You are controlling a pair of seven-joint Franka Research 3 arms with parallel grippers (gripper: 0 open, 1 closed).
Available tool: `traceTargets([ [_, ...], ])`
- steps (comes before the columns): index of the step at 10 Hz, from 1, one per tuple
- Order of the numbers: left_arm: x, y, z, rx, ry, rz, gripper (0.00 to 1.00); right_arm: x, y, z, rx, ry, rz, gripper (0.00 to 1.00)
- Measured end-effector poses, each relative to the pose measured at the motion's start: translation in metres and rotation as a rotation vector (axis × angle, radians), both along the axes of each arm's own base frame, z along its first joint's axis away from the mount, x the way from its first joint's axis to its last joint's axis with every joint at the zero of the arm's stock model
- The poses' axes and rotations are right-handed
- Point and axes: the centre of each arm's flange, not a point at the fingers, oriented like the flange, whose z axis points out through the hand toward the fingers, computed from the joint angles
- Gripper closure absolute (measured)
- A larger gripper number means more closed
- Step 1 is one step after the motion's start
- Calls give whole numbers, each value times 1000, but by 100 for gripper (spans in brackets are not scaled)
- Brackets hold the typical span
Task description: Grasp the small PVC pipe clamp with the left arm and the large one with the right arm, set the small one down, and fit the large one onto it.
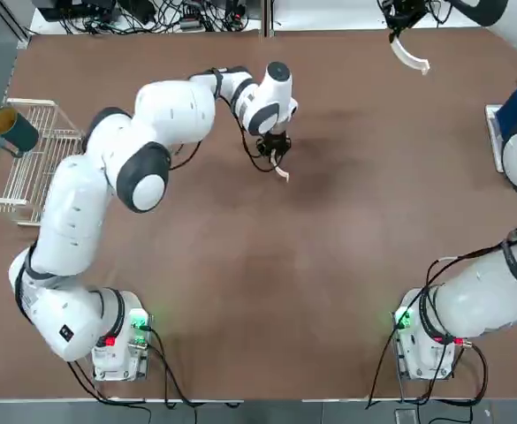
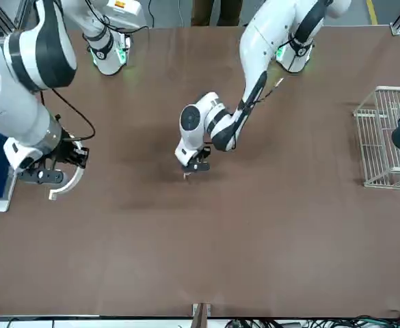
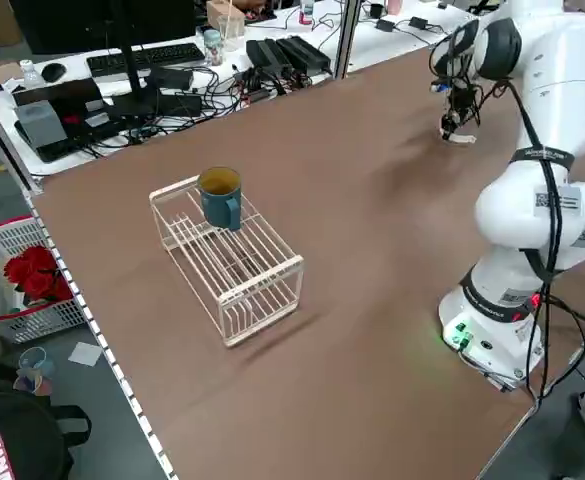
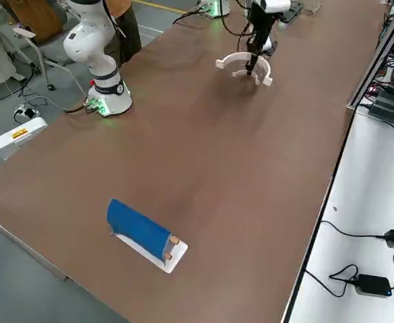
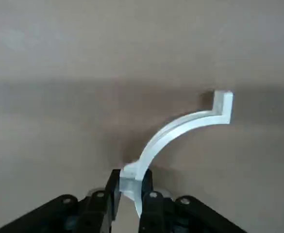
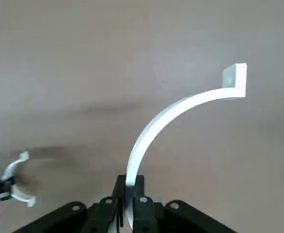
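Small PVC pipe clamp (image 5: 178,131) sits pinched by its arc between the closed fingers of the left gripper (image 5: 130,187), which points down over the table's (image 1: 267,291) middle, toward twelve o'clock from the table's centre in the overhead view. One end foot reaches out ahead of the fingers; whether the lower part touches the wood I cannot tell. Holding it by the arc and low over open surface looks like preparation for setting it down with both feet free to rest on the wood.

The large one (image 6: 180,114) is clamped the same way, by its arc, in the right gripper (image 6: 130,194), up at the table's far right corner, about one o'clock overhead. It hangs above the surface, well apart from the small clamp, probably waiting so the wide arc can come down over the smaller one once that is placed.

The table is plain brown wood, mostly bare. A wire rack (image 3: 237,265) with a teal mug (image 3: 220,197) on it stands at about nine o'clock, a blue roll on a white base (image 4: 143,232) near three o'clock. Beyond the far edge run cables and a keyboard (image 3: 142,60).
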Motion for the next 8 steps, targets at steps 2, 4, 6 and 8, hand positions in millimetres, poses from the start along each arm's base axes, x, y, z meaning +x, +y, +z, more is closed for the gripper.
traceTargets([
  [2, 8, 5, -2, 1, -2, 27, 78, -3, 39, -19, -8, 26, -23, 91],
  [4, 17, 6, 6, -11, -14, 44, 52, -5, 83, -37, -16, 40, -15, 91],
  [6, 28, 6, 38, -37, -45, 63, 23, -6, 129, -50, -20, 42, 19, 91],
  [8, 64, 44, 91, -14, -54, 127, 2, -9, 169, -67, -24, 41, 15, 91],
])
